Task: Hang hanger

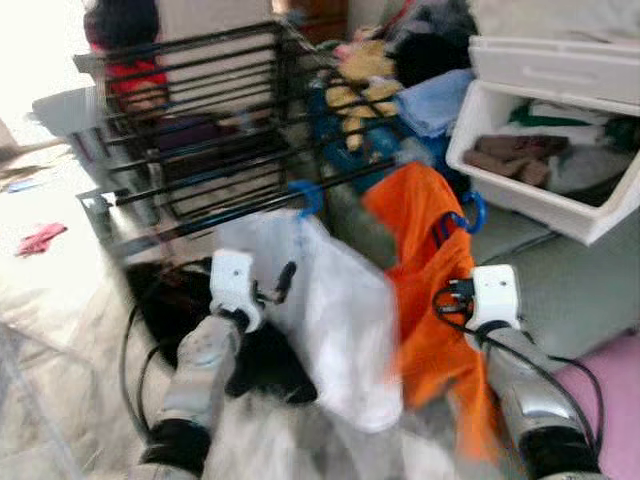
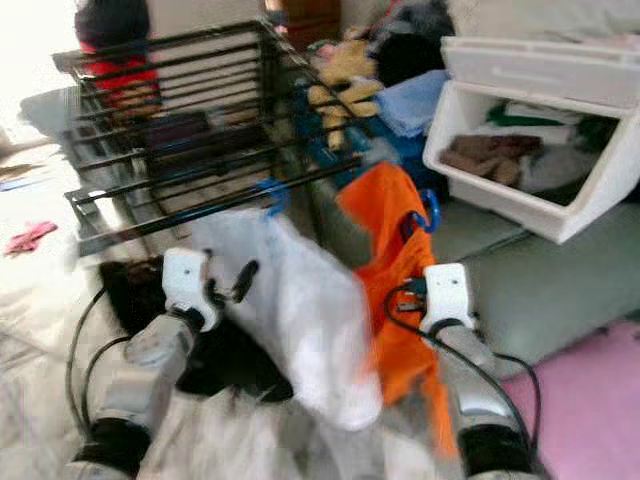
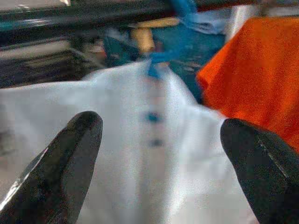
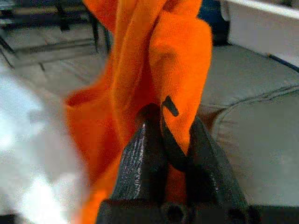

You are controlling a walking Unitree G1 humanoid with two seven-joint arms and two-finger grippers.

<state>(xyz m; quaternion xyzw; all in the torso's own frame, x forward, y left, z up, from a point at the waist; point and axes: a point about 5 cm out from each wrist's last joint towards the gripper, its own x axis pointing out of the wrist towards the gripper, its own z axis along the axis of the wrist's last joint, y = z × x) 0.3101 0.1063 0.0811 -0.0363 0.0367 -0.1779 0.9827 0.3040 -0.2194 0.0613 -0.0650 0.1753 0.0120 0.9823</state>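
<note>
- Two garments on blue hangers are in play: a white shirt (image 1: 335, 320) whose hook (image 1: 308, 197) sits at the front rail of the black drying rack (image 1: 200, 130), and an orange shirt (image 1: 435, 270) whose hook (image 1: 470, 212) hangs free of any rail, beside the rack and above the grey sofa cushion (image 4: 252, 93).
- Risk: the orange shirt is pinched by its cloth, so the hanger could swing or slip out as it is lifted to the rail.
- Risk: the white shirt lies just beside the orange one and could be knocked off.
- Right gripper (image 4: 173, 140): raised, fingers clamped on the orange shirt.
- Left gripper (image 3: 159, 154): raised, fingers spread wide before the white shirt, grasping nothing.
</note>
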